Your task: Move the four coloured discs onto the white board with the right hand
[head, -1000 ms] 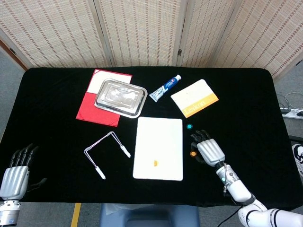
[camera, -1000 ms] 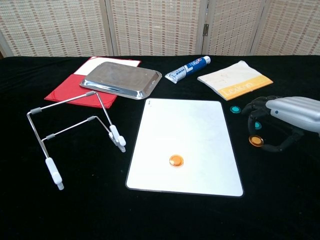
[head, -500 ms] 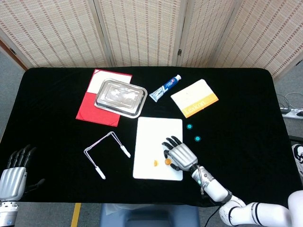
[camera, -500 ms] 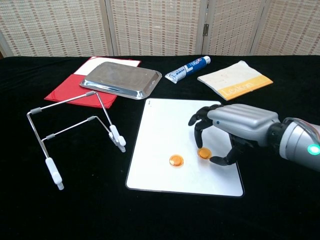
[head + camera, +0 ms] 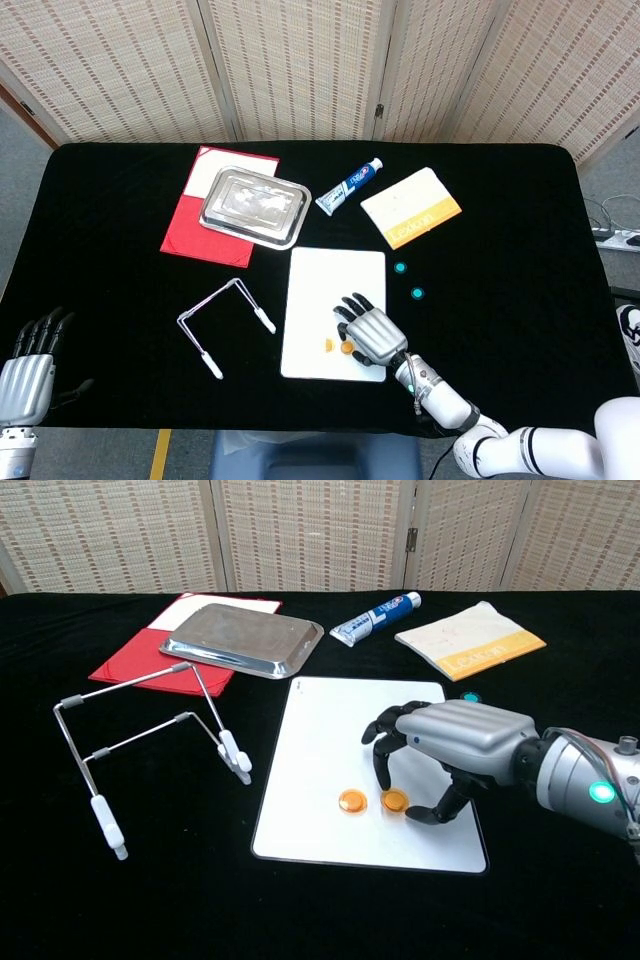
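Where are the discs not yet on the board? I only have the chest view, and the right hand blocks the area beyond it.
Observer: The head view shows the farther teal disc and the nearer teal disc both on the black table, right of the white board and apart from it.
Operator: And the left hand? It's out of my frame.
Observer: The left hand is at the table's near left corner, fingers apart, holding nothing.

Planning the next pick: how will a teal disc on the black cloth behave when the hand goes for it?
The teal disc looks thin and flat, so it probably won't roll or tip. It seems light, and may skid if nudged sideways. Lying flush on the black cloth, it offers little edge for the right hand to pinch.
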{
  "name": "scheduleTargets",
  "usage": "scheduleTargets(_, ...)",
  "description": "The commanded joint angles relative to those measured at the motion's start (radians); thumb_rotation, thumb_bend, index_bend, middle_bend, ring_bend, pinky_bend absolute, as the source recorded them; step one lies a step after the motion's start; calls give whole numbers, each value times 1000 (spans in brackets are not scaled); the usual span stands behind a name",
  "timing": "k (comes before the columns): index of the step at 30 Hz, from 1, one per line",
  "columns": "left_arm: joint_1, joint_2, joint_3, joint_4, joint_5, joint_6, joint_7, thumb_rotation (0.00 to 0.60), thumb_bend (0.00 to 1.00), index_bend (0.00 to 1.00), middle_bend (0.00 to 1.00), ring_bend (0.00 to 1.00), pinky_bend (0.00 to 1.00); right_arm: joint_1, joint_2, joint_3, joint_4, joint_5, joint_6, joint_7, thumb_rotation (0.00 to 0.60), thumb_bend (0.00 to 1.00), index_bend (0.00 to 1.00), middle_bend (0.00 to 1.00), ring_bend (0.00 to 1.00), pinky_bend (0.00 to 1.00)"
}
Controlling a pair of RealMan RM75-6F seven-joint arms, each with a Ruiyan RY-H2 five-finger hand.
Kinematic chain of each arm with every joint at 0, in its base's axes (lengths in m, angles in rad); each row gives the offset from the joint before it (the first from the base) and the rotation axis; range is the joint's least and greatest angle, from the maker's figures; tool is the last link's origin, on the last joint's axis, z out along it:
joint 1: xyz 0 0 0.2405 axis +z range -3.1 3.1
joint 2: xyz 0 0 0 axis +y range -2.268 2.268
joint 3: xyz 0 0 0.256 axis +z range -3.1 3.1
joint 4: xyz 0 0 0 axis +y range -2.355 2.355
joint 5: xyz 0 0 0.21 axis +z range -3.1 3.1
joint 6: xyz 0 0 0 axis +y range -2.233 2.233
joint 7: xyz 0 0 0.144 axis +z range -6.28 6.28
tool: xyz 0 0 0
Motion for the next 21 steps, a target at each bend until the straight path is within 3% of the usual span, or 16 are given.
scheduleTargets(1, 1, -1, 0, 2, -1, 1, -2, 600, 141, 70, 0, 51, 0, 1, -1, -3, 2, -3, 3, 1, 600, 388, 431, 161, 0, 0)
scheduleTargets(8, 2, -3, 1, 8, -1, 0, -7, 600, 141, 70, 0, 51, 0, -6, 15, -6, -5, -21, 32, 20, 600, 388, 327, 159, 0, 0)
scheduleTargets(21, -5, -5, -2, 2, 7, -5, 1, 600, 142, 70, 0, 51, 0, -100, 172, 29, 39, 39, 141, 141, 600, 388, 383, 163, 0, 0)
